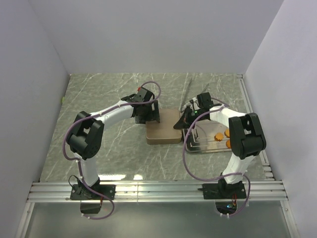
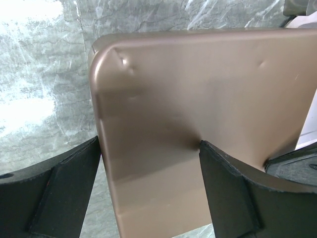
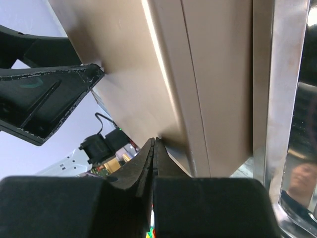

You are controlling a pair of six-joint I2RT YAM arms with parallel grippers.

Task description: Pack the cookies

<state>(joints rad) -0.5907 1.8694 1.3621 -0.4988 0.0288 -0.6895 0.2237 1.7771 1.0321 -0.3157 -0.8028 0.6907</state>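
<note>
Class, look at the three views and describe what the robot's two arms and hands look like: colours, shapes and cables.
The left arm and right arm have white links joined by bulky, rounded black joint housings, on black bases. A thin purple cable loops loosely beside each arm. The left hand and right hand are black, each with two wedge-shaped matte fingers.

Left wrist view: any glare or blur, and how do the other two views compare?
Left wrist: the table blows out white at left, the brown box is sharp. Right wrist: a bright streak runs along the box, the near jaws blur. Top external: even light, bright table reflections.
</note>
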